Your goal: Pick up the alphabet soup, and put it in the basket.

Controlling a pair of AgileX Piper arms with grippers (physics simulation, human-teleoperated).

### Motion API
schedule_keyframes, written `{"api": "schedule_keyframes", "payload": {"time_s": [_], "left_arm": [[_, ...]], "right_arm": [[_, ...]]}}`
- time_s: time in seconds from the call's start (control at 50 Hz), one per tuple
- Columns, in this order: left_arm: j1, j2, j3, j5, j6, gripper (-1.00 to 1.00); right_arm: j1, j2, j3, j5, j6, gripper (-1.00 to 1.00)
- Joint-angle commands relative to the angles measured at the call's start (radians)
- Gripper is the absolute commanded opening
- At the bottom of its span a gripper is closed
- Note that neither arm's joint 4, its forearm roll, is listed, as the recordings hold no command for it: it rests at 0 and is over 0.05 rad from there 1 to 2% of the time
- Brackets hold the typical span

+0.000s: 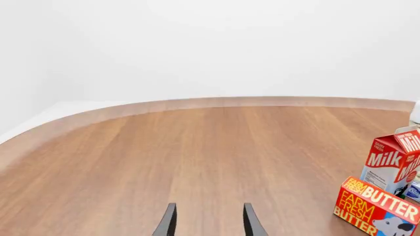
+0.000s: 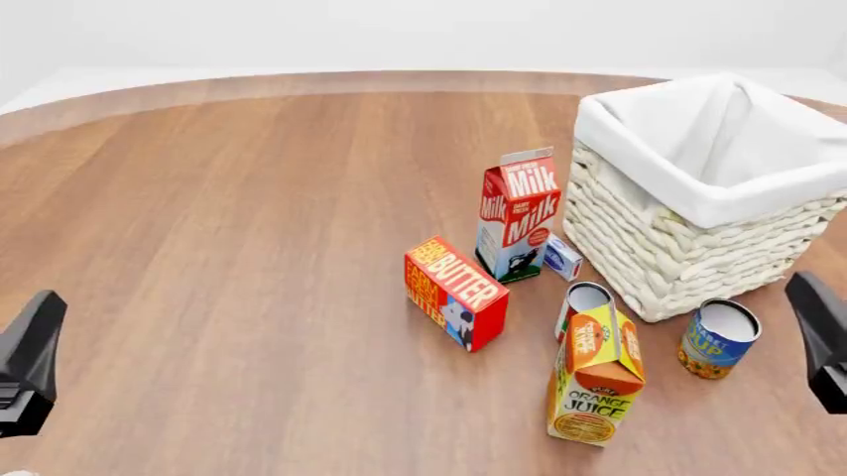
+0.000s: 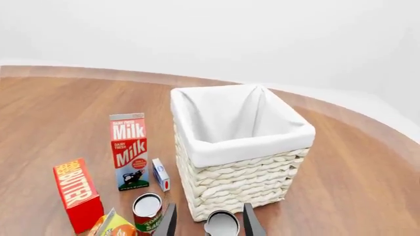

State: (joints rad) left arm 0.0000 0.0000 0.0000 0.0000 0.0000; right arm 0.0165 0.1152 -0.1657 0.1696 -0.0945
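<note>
Front view shows the alphabet soup (image 2: 719, 339) standing upright on the table (image 2: 238, 248), near and just right of the basket's (image 2: 688, 248) near corner, close to it but whether touching I cannot tell. Left of the soup stand the orange juice carton (image 2: 594, 375) and, behind it, a red-and-white can (image 2: 584, 302); farther left are the butter box (image 2: 454, 293) and milk carton (image 2: 518, 214). My arms show only as dark shapes at either edge. Left wrist view: my left claw (image 1: 208, 221) hangs with fingers spread over bare wood, gripping nothing. Right wrist view: my right claw (image 3: 210, 221) is spread too, the soup's silver top (image 3: 222, 223) between its fingertips, the basket just beyond.
</note>
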Motion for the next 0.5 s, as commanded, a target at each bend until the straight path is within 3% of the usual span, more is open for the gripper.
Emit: {"api": "schedule_keyframes", "payload": {"time_s": [0.02,0.44,0.5], "left_arm": [[0.0,0.0,0.0,0.0,0.0,1.0],[0.0,0.0,0.0,0.0,0.0,1.0],[0.0,0.0,0.0,0.0,0.0,1.0]], "right_arm": [[-0.018,0.027,-0.018,0.033,0.005,1.0],[-0.031,-0.002,-0.003,0.085,-0.017,1.0],[-0.022,-0.011,0.006,0.093,-0.05,1.0]]}}
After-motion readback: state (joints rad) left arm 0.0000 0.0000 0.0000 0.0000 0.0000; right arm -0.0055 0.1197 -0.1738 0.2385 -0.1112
